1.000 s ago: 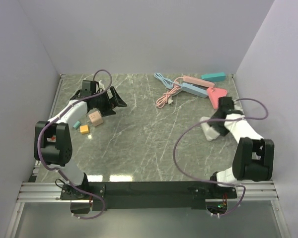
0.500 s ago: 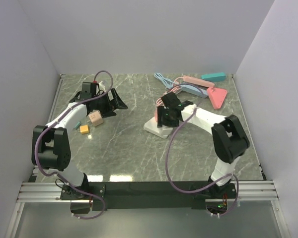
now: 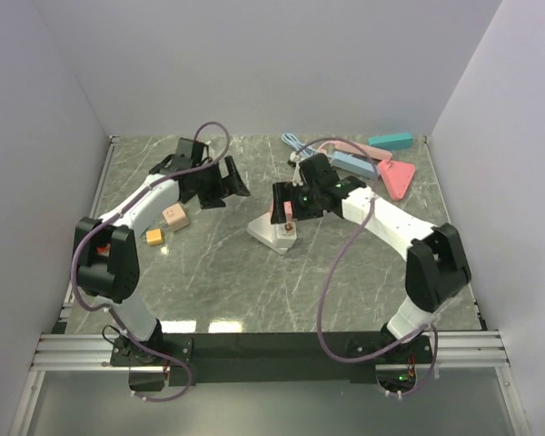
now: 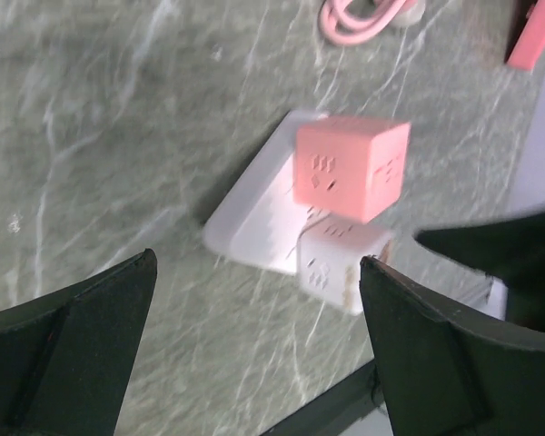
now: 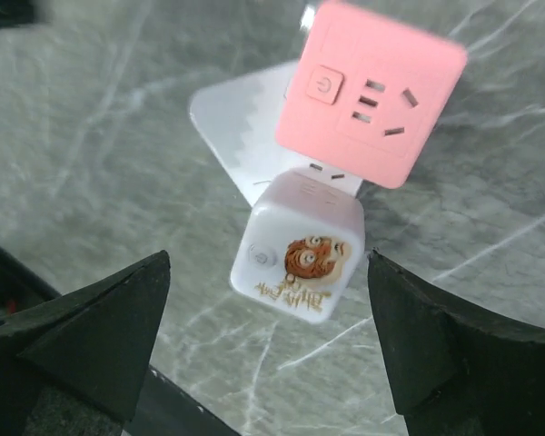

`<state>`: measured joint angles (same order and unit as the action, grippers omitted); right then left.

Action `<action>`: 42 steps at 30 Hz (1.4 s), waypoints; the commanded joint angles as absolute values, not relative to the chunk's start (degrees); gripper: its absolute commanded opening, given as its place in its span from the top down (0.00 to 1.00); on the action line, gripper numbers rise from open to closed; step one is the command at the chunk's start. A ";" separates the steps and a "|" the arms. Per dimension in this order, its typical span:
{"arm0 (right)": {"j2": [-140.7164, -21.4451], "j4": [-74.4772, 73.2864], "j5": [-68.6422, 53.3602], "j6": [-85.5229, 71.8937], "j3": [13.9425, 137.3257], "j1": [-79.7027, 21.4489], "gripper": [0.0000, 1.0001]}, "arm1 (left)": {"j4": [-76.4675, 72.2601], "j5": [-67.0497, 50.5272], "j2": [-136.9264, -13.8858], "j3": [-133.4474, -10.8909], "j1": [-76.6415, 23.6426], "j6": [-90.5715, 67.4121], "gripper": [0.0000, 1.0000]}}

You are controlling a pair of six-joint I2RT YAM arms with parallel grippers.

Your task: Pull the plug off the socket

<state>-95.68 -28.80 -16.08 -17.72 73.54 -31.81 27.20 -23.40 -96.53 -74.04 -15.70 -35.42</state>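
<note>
A pink cube socket (image 5: 372,86) lies on the table with a white cube plug (image 5: 300,259), printed with a cartoon face, standing beside it. Both rest on a flat white plate (image 5: 241,123). My right gripper (image 5: 268,336) hovers open just above the plug, one finger on either side, touching nothing. The left wrist view shows the socket (image 4: 350,168) and plug (image 4: 341,263) ahead of my open left gripper (image 4: 259,345). From above, the plate (image 3: 265,236) sits mid-table under my right gripper (image 3: 286,213), with my left gripper (image 3: 227,184) to its left.
A coiled pink cable (image 3: 304,177), blue and pink power strips (image 3: 356,163), a teal block (image 3: 391,141) and a pink wedge (image 3: 398,177) lie at the back right. A pink cube (image 3: 174,216) and an orange block (image 3: 154,236) sit at the left.
My right arm swept from the right side to mid-table, bringing the socket, plug and plate along, then opened its jaws. My left gripper shifted right toward them.
</note>
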 commanded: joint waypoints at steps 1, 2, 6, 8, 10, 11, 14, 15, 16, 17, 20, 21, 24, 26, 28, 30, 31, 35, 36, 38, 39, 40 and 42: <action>-88.87 -29.61 -2.04 -21.68 76.73 -31.20 0.04 | 31.80 -15.22 -99.39 -83.55 -19.77 -38.66 0.01; -88.16 -30.92 1.28 -22.49 76.38 -30.77 0.02 | 32.60 -13.20 -101.41 -85.15 -21.52 -39.11 0.01; -81.06 -28.48 4.30 -28.02 71.12 -25.41 0.01 | 37.52 -8.20 -107.13 -94.28 -26.53 -38.94 0.01; -78.85 -28.83 6.50 -31.28 68.48 -21.65 0.01 | 41.46 -5.20 -110.72 -100.61 -30.21 -36.83 0.01; -76.13 -29.26 7.90 -33.04 66.28 -19.61 0.00 | 44.81 -0.19 -113.54 -104.83 -32.42 -35.08 0.01; -75.33 -29.70 9.13 -33.31 65.57 -18.38 0.00 | 46.30 -0.18 -116.43 -108.51 -34.17 -34.72 0.01; -73.39 -31.11 11.68 -33.93 64.25 -16.88 0.00 | 50.27 7.02 -120.04 -112.84 -36.99 -34.28 0.01; -73.04 -31.46 11.86 -34.01 63.99 -16.61 0.00 | 50.71 7.81 -120.75 -113.46 -37.52 -34.28 0.01; -72.95 -31.90 12.04 -34.36 63.64 -16.44 0.00 | 51.15 10.26 -121.28 -113.81 -38.23 -34.36 0.01; -72.78 -31.82 11.95 -34.80 63.37 -16.17 0.00 | 51.76 11.59 -122.94 -115.38 -39.45 -34.54 0.01; -72.60 -31.38 10.38 -35.59 62.14 -14.94 0.00 | 55.62 16.85 -126.98 -119.34 -41.21 -35.85 0.01; -72.77 -31.20 9.76 -35.60 61.70 -14.68 0.00 | 56.42 18.35 -127.78 -119.96 -41.66 -36.29 0.01; -73.04 -30.59 7.48 -36.21 60.38 -13.45 0.00 | 56.87 20.30 -129.98 -120.59 -42.54 -36.91 0.01; -73.12 -30.06 6.33 -36.30 59.50 -13.10 0.00 | 56.86 20.91 -131.47 -120.93 -43.06 -37.00 0.01; -72.95 -29.71 6.07 -36.21 58.80 -13.01 0.00 | 57.21 21.97 -132.45 -121.90 -43.33 -37.26 0.01; -72.95 -28.92 5.80 -36.47 58.01 -13.09 0.00 | 57.22 22.41 -133.77 -123.48 -43.86 -37.27 0.01; -72.95 -28.65 5.28 -36.56 57.75 -13.01 0.00 | 57.13 22.50 -134.47 -124.53 -43.94 -37.18 0.01; -73.56 -27.69 4.22 -36.65 56.78 -13.01 0.00 | 56.78 22.06 -134.91 -125.69 -44.47 -36.13 0.12; -73.74 -27.60 3.96 -36.65 56.43 -12.92 0.01 | 56.08 21.28 -134.65 -125.42 -44.56 -35.60 0.18; -73.74 -26.99 3.34 -36.47 55.90 -13.01 0.02 | 55.29 20.31 -133.25 -123.58 -44.56 -35.07 0.25; -73.83 -26.90 3.08 -36.56 55.81 -12.92 0.02 | 54.59 19.87 -132.63 -122.88 -44.65 -34.55 0.31; -73.92 -26.81 3.08 -36.56 55.72 -13.01 0.03 | 54.23 18.91 -131.15 -121.48 -44.56 -34.19 0.34; -74.18 -26.89 2.73 -36.30 55.98 -12.92 0.04 | 53.70 17.94 -129.47 -120.07 -44.56 -33.32 0.41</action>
